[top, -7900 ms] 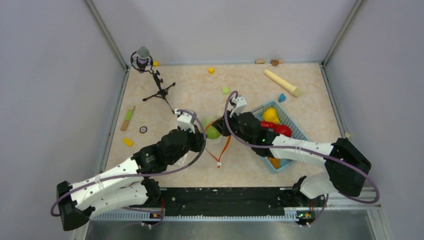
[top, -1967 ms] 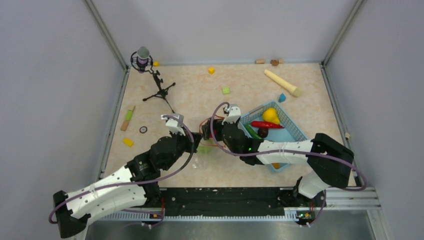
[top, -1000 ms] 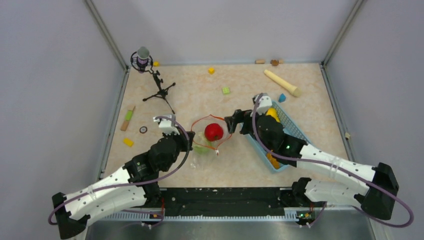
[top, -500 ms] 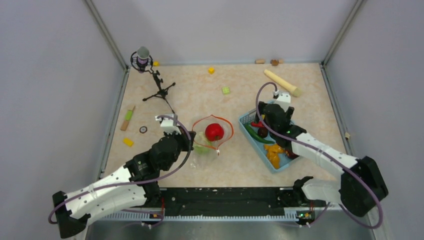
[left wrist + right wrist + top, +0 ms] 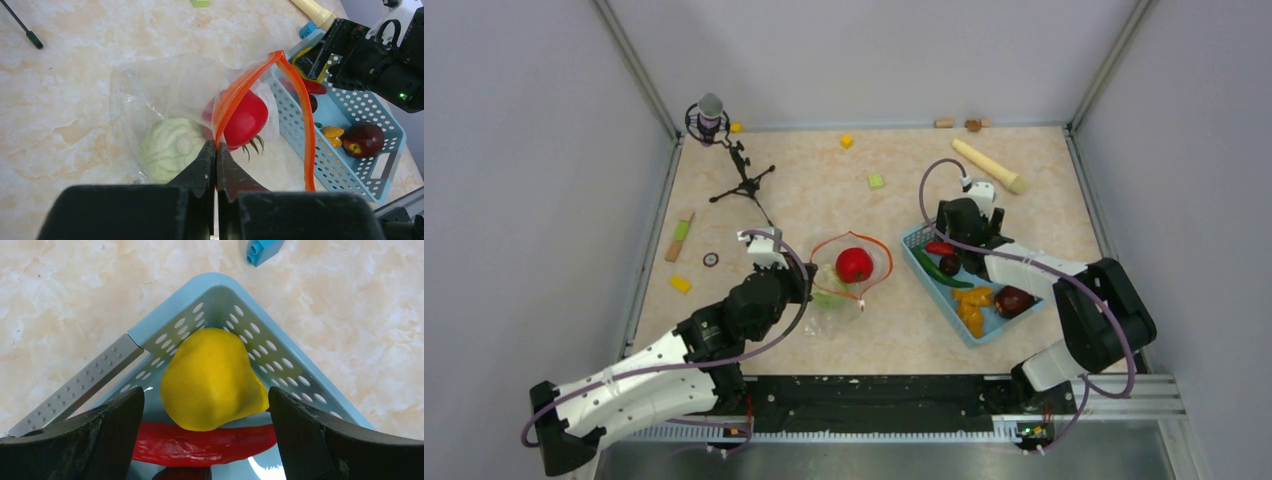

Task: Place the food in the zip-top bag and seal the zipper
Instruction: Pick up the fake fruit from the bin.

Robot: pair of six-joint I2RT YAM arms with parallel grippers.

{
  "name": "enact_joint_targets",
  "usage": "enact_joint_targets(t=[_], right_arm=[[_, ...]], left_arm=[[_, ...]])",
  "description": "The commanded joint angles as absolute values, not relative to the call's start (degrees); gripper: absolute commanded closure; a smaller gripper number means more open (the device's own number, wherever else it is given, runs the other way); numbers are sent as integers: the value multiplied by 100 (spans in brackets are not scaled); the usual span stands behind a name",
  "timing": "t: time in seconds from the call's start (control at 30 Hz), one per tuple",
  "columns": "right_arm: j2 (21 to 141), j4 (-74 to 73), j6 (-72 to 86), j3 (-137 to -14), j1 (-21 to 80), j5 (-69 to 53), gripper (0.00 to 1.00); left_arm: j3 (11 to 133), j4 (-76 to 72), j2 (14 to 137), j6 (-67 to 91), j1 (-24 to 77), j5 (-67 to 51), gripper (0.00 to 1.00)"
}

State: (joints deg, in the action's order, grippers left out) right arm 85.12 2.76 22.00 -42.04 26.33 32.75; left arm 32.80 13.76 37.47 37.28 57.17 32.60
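The clear zip-top bag (image 5: 832,290) lies at mid-table with its orange zipper (image 5: 871,245) spread in a loop. Inside it are a red tomato (image 5: 854,265) and a pale green cabbage piece (image 5: 828,293). My left gripper (image 5: 216,146) is shut on the zipper strip (image 5: 250,80) at the bag's mouth and holds it up. My right gripper (image 5: 205,397) is open over the far corner of the blue basket (image 5: 165,320), with one finger on each side of the yellow lemon (image 5: 212,380). A red chili (image 5: 200,445) lies just under the lemon. The top view hides the lemon behind that gripper (image 5: 962,222).
The basket (image 5: 1014,318) also holds green (image 5: 929,265), orange (image 5: 972,310) and dark red (image 5: 1014,300) pieces. A blue brick (image 5: 264,249) lies just beyond it. A wooden stick (image 5: 990,166), small cubes (image 5: 876,181) and a microphone tripod (image 5: 724,150) sit farther back.
My right arm has swung from beside the bag back to the basket's far corner and come down over the lemon. The tomato has gone from the basket into the bag, and the left gripper has moved slightly and turned.
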Motion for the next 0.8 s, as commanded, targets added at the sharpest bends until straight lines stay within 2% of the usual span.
enact_joint_targets(t=[0.0,0.17,0.5,0.77], right_arm=[[8771,857,1991,-4523,2603,3311,8],[9051,794,2038,-4634,2602,3550,12],[8912,755,2164,-4496,2604,3624,40],[8188,499,2368,-4180,2604,3638,51]], left_arm=[[3514,1195,3810,3604,5748,3282,100],[3519,1199,3838,3605,5746,3270,100],[3519,1189,3832,3618,5748,3228,100],[3512,1178,3847,3627,5748,3196,100]])
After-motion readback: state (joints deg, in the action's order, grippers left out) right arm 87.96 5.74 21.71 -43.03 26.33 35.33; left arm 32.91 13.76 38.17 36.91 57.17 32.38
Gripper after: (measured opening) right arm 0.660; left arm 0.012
